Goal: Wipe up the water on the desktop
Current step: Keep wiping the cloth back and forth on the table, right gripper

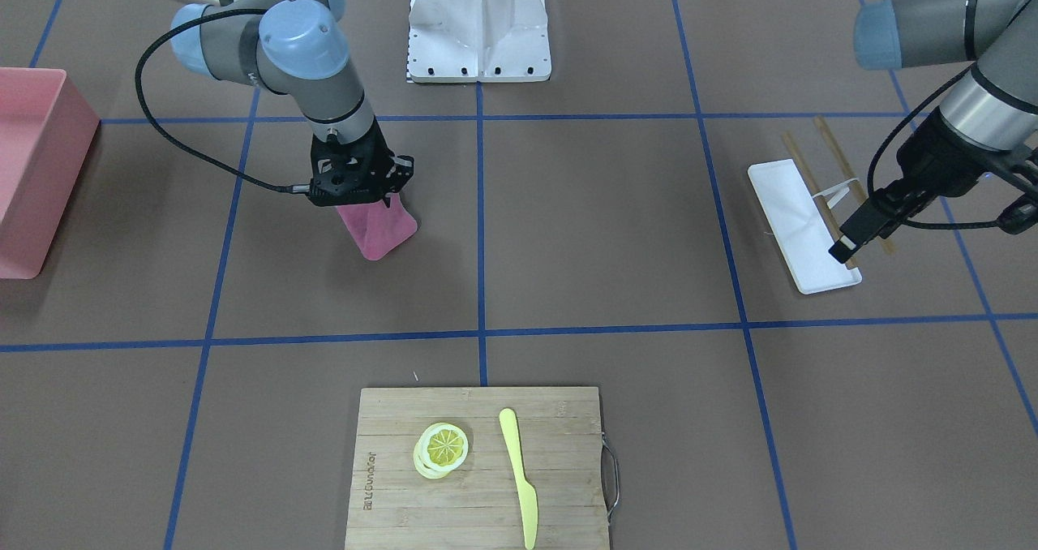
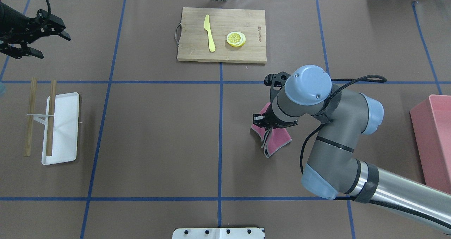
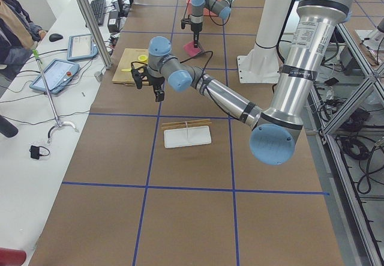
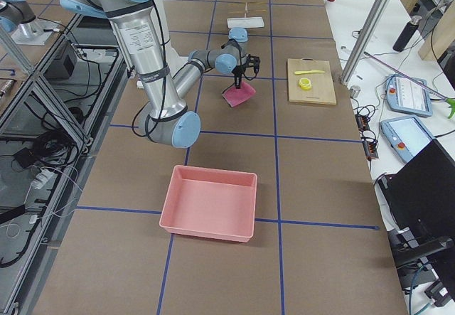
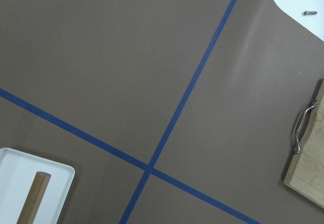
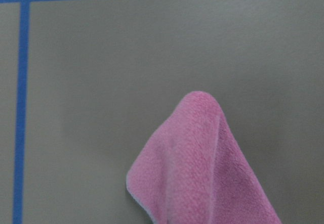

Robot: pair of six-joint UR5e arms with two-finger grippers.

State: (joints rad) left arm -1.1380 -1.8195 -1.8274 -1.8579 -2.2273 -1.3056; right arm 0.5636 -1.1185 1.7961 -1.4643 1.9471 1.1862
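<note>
The desktop (image 2: 158, 126) is matte brown with blue tape lines; no water shows on it in any view. My right gripper (image 1: 371, 201) is shut on the top of a pink cloth (image 1: 378, 230), which hangs down with its lower end at the desktop. The cloth also shows in the overhead view (image 2: 279, 139) and the right wrist view (image 6: 202, 168). My left gripper (image 2: 47, 43) is open and empty above the desktop's far left part, beyond the white tray (image 2: 67, 133).
A bamboo cutting board (image 2: 246, 52) with a lemon slice (image 2: 235, 39) and a yellow knife (image 2: 209, 32) lies at the far middle. Two wooden bars are held up above the white tray. A pink bin (image 2: 435, 140) stands at the right edge. The white robot base (image 1: 478, 27) stands at the near side.
</note>
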